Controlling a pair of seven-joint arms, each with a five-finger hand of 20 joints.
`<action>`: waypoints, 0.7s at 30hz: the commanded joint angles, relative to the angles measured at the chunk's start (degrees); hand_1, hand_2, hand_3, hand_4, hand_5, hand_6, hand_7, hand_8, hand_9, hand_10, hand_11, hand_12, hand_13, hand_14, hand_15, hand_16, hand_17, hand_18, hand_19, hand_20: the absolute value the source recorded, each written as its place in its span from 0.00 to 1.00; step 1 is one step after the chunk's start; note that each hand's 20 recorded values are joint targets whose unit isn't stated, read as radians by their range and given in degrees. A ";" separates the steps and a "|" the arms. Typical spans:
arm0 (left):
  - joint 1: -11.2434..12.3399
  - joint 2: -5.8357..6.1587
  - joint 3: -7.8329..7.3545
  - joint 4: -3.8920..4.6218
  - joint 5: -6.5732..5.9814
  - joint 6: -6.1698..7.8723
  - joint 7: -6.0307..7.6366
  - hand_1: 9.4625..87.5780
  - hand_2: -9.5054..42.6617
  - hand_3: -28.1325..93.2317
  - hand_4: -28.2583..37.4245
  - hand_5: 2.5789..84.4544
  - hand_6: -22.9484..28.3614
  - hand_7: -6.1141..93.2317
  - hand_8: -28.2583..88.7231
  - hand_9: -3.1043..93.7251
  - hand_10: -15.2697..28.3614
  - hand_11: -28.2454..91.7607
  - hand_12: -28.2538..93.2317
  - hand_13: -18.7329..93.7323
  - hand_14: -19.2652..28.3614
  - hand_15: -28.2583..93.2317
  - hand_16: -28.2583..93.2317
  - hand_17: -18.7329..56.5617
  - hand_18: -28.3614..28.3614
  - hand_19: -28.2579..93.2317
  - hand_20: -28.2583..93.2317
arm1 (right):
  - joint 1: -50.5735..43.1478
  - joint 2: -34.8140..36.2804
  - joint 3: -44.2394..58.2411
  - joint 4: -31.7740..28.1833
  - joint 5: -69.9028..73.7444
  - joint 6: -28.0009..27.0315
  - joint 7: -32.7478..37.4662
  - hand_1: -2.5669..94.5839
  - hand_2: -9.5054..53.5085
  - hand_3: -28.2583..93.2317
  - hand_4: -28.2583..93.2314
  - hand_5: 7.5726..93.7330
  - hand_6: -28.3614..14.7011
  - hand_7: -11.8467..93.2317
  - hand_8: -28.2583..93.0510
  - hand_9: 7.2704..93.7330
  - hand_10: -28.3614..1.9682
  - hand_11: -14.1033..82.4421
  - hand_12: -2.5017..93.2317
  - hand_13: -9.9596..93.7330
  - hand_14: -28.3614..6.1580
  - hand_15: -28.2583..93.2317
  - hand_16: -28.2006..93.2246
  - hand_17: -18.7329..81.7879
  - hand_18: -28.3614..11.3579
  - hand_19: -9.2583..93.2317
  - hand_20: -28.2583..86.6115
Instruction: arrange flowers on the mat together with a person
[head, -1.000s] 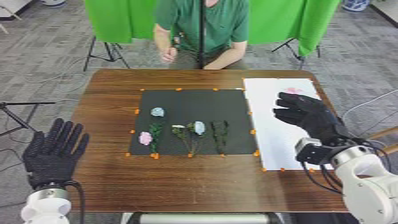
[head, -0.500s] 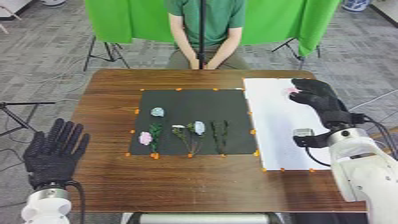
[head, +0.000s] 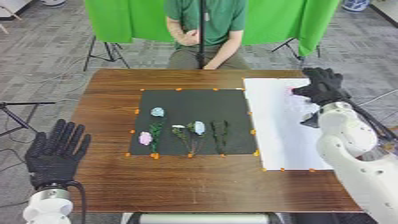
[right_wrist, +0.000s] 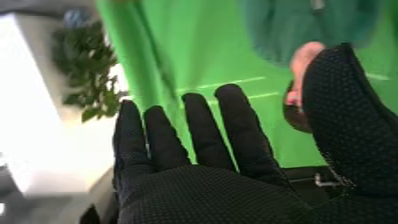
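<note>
1. Clock directions are read from the centre of the dark mat (head: 178, 102) in the head view, twelve being the far side.
2. The blue flower (head: 157, 112) is set at ten o'clock and the pink flower (head: 145, 138) at eight; the white flower (head: 198, 128) lies near the centre, the leafy sprig (head: 220, 136) at between four and five. All lie within the mat's edges.
3. At two o'clock, on the white sheet (head: 280, 135), a faint pink bloom (head: 291, 91) is seen beside the right hand (head: 327, 82). Whether they touch cannot be told.
4. The right hand is open, its fingers straight and apart, with nothing held. The left hand (head: 58, 155), at eight o'clock beyond the mat, is likewise open and empty.
5. The bloom is judged light and fragile, its petals soft and easily crushed. The stem should be pinched below the head, gently, since a thin stem may roll or slip in gloved fingers.
6. The sheet's three o'clock border is partly overlain by the white right arm (head: 346, 130); a low sweep could drag the bloom.
7. Orange tabs (head: 179, 89) edge the mat on the brown table (head: 204, 187). The neighbouring stems lie close together, so a lowering from above is advised.
</note>
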 joint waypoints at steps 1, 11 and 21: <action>0.75 -0.30 0.66 -0.05 -0.64 0.40 0.36 0.24 0.43 0.87 0.00 0.58 0.61 0.22 0.15 0.49 0.66 0.42 0.30 0.47 0.72 0.49 0.17 0.16 0.78 0.56 0.33 | 10.21 1.78 -3.40 7.60 5.23 -7.79 3.35 0.34 0.07 0.90 0.01 0.28 0.50 0.25 0.14 0.25 0.43 0.21 0.17 0.28 0.28 0.24 0.43 0.18 0.25 0.47 0.31; 0.19 -0.09 1.07 0.20 -0.31 0.12 -0.04 0.24 0.43 0.87 0.00 0.58 0.61 0.23 0.15 0.49 0.66 0.42 0.30 0.47 0.72 0.49 0.17 0.16 0.78 0.56 0.32 | 17.43 2.48 -9.27 15.84 10.07 -15.91 7.33 0.34 0.06 0.90 0.01 0.26 0.47 0.22 0.15 0.25 0.40 0.20 0.17 0.28 0.27 0.24 0.43 0.17 0.24 0.47 0.30; 0.19 -0.25 1.36 0.12 -0.20 0.56 -0.36 0.24 0.43 0.87 0.00 0.58 0.61 0.22 0.15 0.50 0.66 0.42 0.30 0.47 0.73 0.49 0.17 0.16 0.78 0.56 0.33 | 17.44 1.10 -9.93 18.23 9.53 -26.36 6.52 0.35 0.05 0.90 0.01 0.28 0.47 0.21 0.16 0.30 0.47 0.23 0.17 0.29 0.28 0.23 0.43 0.16 0.22 0.47 0.29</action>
